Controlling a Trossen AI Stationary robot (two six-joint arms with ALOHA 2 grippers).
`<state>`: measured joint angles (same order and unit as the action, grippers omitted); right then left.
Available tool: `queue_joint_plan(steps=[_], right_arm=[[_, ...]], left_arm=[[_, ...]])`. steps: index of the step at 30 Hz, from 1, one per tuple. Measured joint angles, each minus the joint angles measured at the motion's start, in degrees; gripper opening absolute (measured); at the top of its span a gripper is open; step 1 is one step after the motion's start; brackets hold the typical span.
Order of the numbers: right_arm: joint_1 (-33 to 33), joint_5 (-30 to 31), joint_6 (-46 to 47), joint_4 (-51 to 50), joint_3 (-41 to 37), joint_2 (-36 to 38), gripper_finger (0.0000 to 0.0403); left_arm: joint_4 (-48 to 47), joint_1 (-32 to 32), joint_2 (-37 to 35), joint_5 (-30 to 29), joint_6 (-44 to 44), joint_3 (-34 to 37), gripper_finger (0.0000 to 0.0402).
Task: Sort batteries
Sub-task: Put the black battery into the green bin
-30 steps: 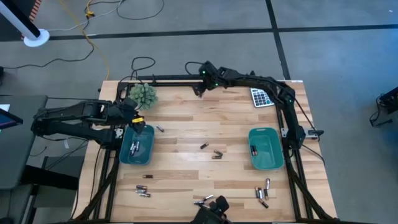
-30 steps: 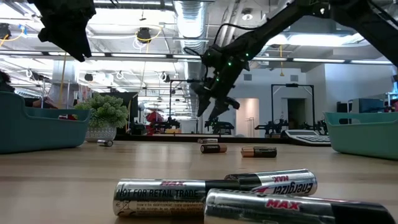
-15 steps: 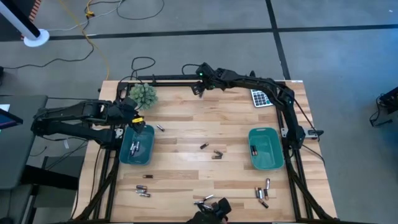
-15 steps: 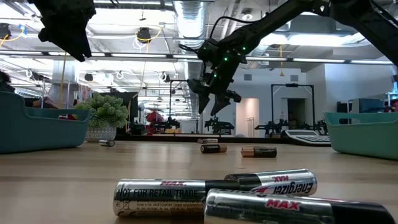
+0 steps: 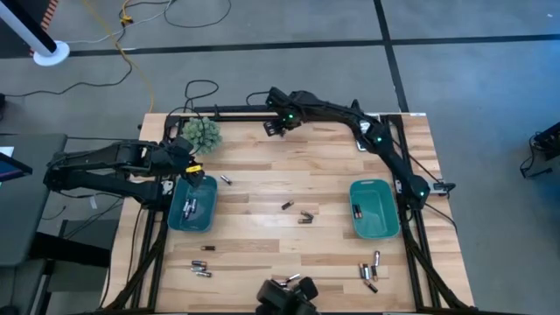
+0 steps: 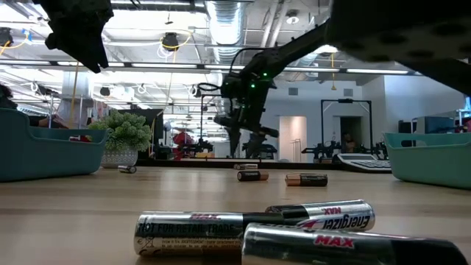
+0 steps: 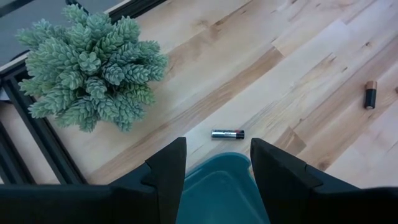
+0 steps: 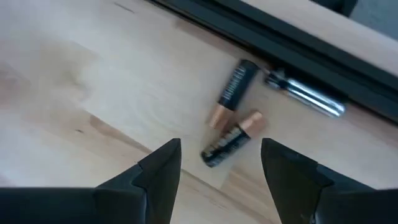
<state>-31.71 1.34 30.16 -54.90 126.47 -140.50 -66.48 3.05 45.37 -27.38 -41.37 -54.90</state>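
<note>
High view: right pincer (image 5: pixel 274 128) reaches over the far edge of the wooden surface (image 5: pixel 289 254); left pincer (image 5: pixel 194 170) hangs above the left teal bin (image 5: pixel 192 206); batteries (image 5: pixel 303 215) lie scattered mid-surface and along the near edge; more sit in both bins
Low view: three batteries (image 6: pixel 254 228) lie in the foreground; a potted plant (image 6: pixel 125 136) stands far left
Left wrist view: fingers (image 7: pixel 168 168) apart, empty, over the bin rim; one battery (image 7: pixel 227 134) just beyond
Right wrist view: fingers (image 8: pixel 163 163) spread, empty, above two coppery-dark batteries (image 8: pixel 231 140); a silvery one beside the frame rail
</note>
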Motion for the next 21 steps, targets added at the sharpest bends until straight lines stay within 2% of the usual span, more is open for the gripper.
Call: queue_joint_plan(steps=[5, 8, 21], right_arm=[[-0.3, -1.7, 1.8, -10.9, 8.4, -6.1, 0.0239], [-1.6, -4.5, 3.7, -10.4, 7.6, -6.0, 0.0235], [-4.2, -4.6, 2.4, -18.9, 7.7, -5.2, 0.0178]], left_arm=[[0.0, 0.0, 0.0, 0.0, -0.4, 0.0, 0.0173], [0.0, 0.0, 0.0, 0.0, -0.4, 0.0, 0.0173], [-0.1, 0.0, 0.0, 0.0, -0.3, 0.0, 0.0173]])
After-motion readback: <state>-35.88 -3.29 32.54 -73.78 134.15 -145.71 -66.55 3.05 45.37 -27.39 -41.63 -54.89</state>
